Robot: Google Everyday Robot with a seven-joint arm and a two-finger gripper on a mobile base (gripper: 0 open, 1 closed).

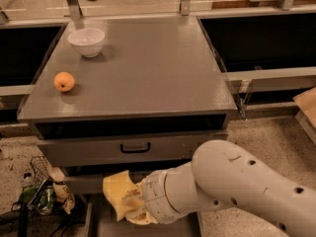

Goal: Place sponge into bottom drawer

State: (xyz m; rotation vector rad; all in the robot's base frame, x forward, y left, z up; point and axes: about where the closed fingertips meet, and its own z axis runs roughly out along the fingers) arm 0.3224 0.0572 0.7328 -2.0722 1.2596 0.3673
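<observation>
The pale yellow sponge point(116, 192) is held in my gripper point(132, 206) at the lower middle of the camera view, in front of the grey cabinet. The gripper's pale fingers point(133, 199) are shut on the sponge's right side. They hold it above the open bottom drawer point(98, 225), whose grey floor and thin left wall show at the bottom edge. My large white arm point(237, 191) covers most of the drawer's right side.
A white bowl point(86, 41) and an orange fruit point(64, 81) sit on the cabinet top point(148, 73). An upper drawer with a black handle point(135, 147) is shut. A wire basket with clutter point(42, 191) stands on the floor at left.
</observation>
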